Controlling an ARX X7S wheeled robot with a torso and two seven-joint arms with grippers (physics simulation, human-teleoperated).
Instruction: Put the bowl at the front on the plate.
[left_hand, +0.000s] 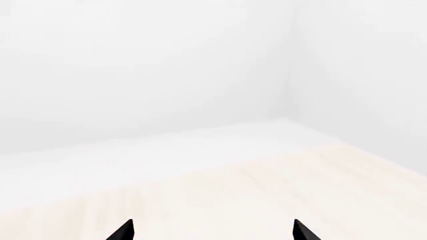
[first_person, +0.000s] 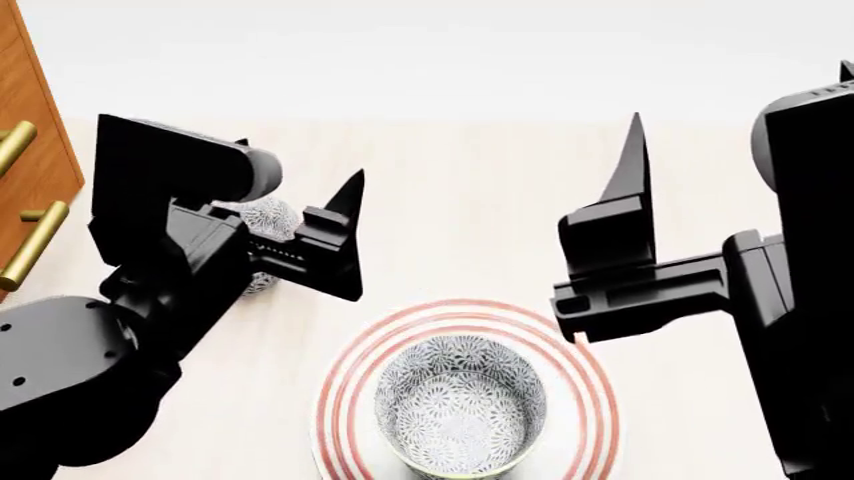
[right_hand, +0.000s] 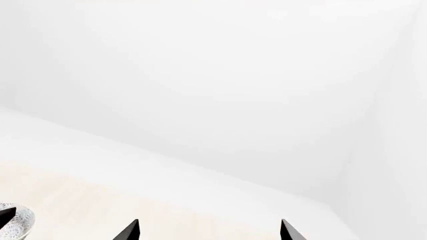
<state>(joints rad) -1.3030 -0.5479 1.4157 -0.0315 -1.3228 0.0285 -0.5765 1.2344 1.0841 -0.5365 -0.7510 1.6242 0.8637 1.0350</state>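
Two black grippers hang above a pale wooden table (first_person: 467, 200), and going from left to right the head view starts with a wooden cabinet (first_person: 34, 170) bearing brass handles at the edge. Next comes the left gripper (first_person: 350, 235); its wrist view shows the two fingertips (left_hand: 123, 231) spread wide with nothing but tabletop between them. A second patterned bowl (first_person: 271, 218) peeks out behind that arm, mostly hidden. Near the middle, at the front, the bowl (first_person: 461, 405) sits upright on the plate (first_person: 594, 400), inside its red rings. Further right hangs the right gripper (first_person: 627, 235), its fingers likewise spread apart and holding nothing, clear of the bowl and raised above the plate's far rim.
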